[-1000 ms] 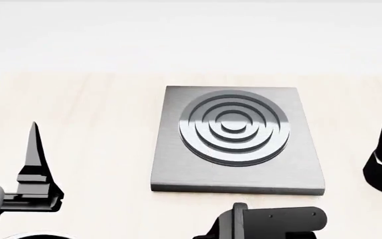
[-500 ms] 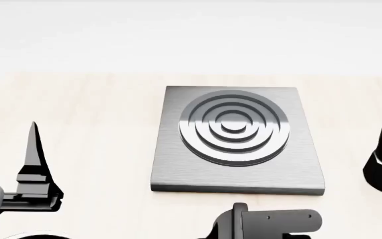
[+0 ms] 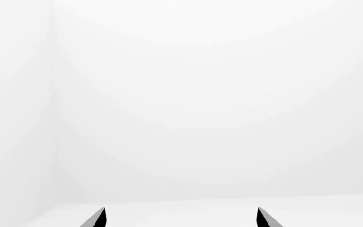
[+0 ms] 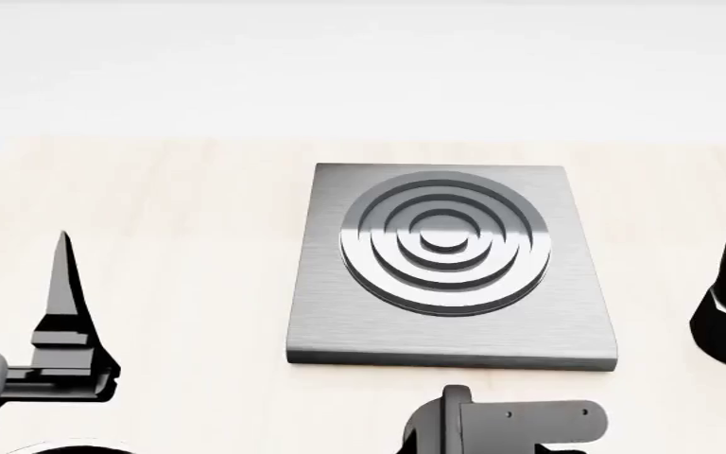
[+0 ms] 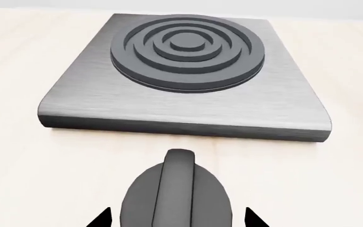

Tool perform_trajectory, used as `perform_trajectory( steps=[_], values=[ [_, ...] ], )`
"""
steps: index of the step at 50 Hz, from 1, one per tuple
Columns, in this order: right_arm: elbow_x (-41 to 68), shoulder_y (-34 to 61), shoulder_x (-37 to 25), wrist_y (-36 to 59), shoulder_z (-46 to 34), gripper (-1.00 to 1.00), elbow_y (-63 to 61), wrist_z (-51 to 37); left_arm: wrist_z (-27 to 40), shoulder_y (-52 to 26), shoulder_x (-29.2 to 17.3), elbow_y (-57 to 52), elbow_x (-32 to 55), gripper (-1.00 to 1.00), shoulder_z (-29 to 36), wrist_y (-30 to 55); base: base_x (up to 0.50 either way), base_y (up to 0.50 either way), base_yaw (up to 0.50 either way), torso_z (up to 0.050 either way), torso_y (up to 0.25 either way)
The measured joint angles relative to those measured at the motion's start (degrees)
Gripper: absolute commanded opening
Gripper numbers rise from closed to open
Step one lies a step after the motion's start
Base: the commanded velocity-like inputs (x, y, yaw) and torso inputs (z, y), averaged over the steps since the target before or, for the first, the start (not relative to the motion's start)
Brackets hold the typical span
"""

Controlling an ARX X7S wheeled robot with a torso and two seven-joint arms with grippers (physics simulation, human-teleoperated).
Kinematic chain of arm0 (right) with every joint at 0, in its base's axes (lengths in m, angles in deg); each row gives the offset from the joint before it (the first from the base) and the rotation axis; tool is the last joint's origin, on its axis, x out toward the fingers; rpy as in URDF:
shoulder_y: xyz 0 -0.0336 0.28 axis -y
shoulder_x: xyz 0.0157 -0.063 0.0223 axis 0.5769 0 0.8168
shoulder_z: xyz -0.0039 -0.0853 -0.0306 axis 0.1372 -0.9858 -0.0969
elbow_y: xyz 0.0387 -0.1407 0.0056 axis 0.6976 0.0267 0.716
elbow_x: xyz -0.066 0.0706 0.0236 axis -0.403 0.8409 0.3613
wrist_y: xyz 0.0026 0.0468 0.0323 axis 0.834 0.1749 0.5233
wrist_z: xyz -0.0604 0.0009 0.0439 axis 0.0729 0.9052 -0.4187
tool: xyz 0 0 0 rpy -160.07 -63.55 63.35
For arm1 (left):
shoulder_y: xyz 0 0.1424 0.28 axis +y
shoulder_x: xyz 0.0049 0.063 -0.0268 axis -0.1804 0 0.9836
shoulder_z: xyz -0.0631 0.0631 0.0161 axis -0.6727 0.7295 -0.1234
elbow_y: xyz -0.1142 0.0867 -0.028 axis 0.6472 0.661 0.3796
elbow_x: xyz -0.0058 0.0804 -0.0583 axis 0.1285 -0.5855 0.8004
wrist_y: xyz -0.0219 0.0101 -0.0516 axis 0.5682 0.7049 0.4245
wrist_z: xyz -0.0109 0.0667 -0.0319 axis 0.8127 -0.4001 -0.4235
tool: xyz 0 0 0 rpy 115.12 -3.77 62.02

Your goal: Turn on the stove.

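Right hand (image 5: pixel 176 220) over stove knob, open, fingertips straddling it, no grip.
Knob (image 5: pixel 176 191): dark, rounded, ridged, on pale wood counter (image 5: pixel 17 156) just before brushed-metal stove (image 5: pixel 188 101) with concentric rings. Left hand (image 4: pixel 67 312) open, empty, pointing up, well apart.

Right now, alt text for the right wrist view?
A black ridged stove knob sits between the right gripper's two open fingertips, just short of the front edge of a brushed grey stove with dark concentric rings, on a pale wooden table.
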Motion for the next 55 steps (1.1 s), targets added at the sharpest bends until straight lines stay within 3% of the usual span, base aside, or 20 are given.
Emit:
perform_trajectory(
  steps=[55],
  values=[
    [0.79,1.31,-0.05,-3.55,-1.14,1.0,8.15,0.53,0.99,-0.23,-0.7,0.39,0.49,1.0,0.62,-0.47,0.0,0.0,0.0,0.0,0.0]
  ],
)
